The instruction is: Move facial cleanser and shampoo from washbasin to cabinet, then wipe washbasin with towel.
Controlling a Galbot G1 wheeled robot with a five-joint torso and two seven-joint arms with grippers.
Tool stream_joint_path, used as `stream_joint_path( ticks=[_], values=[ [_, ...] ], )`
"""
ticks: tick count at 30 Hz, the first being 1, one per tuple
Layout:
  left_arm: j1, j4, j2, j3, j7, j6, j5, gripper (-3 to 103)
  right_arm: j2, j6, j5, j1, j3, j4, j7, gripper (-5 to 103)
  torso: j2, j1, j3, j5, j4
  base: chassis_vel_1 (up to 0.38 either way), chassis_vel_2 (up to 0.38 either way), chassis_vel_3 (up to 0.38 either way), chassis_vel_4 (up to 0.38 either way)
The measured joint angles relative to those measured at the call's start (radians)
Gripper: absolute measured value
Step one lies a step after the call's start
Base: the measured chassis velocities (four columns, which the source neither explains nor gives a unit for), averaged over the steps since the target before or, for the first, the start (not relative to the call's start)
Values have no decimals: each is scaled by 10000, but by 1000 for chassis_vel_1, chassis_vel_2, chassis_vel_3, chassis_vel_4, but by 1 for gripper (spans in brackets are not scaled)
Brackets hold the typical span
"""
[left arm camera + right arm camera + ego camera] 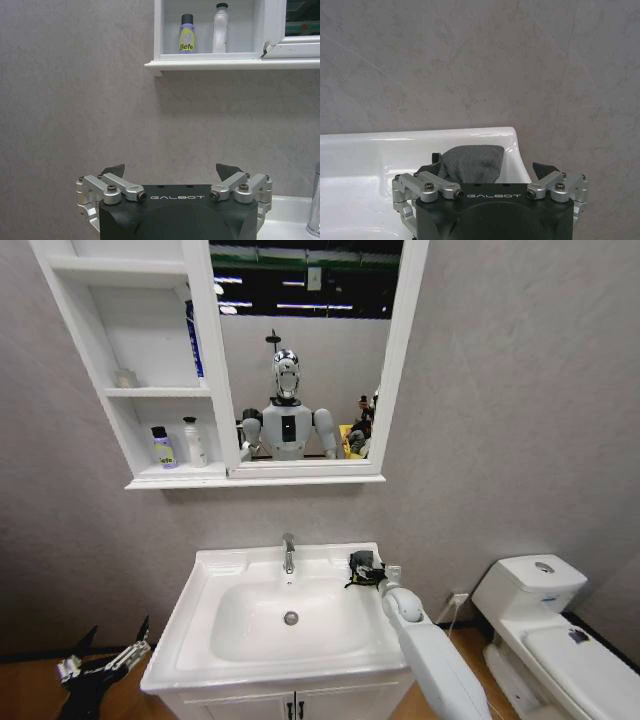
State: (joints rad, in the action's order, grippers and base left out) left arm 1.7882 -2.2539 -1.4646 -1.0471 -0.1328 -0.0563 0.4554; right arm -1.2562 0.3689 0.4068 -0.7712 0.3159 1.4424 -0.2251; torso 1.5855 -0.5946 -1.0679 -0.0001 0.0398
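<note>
Right arm stretched forward, its right gripper spread wide; left gripper held low, likewise spread.

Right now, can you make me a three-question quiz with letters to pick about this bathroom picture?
1. Where is the towel?
A. on the washbasin's back right corner
B. on the toilet
C. in the cabinet

2. How many bottles stand on the cabinet's bottom shelf?
A. none
B. two
C. five

3. How is the right gripper?
A. shut on a bottle
B. open at the towel
C. holding the tap

Answers:
1 A, the dark cloth lies by the rim.
2 B, the purple bottle and white bottle stand side by side.
3 B, its fingers are spread around the cloth.
</note>
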Motion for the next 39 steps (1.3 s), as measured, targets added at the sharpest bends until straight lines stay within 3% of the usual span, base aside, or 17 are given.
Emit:
stream_joint_path(
  ticks=[4, 9, 13, 17, 25, 39],
  values=[
    [0, -1, 0, 0, 0, 0, 0, 100, 108, -25, -643, -1573, 306, 2351, -560, 100, 0, 1, 1, 0, 4, 0, 0, 0, 0],
    [0, 0, 0, 0, 1, -1, 0, 100, -2, -124, -1499, -2805, 808, 4045, -630, 100, 0, 1, 1, -3, 1, 0, 0, 0, 0],
    [0, 0, 0, 0, 1, -1, 0, 100, -469, -14, -2235, -5353, 1475, 6662, -645, 100, 0, 1, 2, 0, 7, 0, 0, 0, 0],
    [0, 0, 0, 0, 0, -1, 0, 100, -825, -116, -2885, -6753, 1623, 7983, -591, 100, 2, 4, 3, 0, 5, 0, 0, 0, 0],
    [0, 0, 0, 0, 0, -1, 0, 100, -1091, 38, -3677, -7692, 1515, 8907, -599, 100, 1, -2, 0, 1, 1, 0, 0, 0, 0],
    [0, -1, 0, 0, 0, -1, 0, 100, -1122, 283, -3752, -7741, 1156, 9092, -605, 100, -2, -1, -1, 1, 1, 89, -88, -82, 87]
  ],
)
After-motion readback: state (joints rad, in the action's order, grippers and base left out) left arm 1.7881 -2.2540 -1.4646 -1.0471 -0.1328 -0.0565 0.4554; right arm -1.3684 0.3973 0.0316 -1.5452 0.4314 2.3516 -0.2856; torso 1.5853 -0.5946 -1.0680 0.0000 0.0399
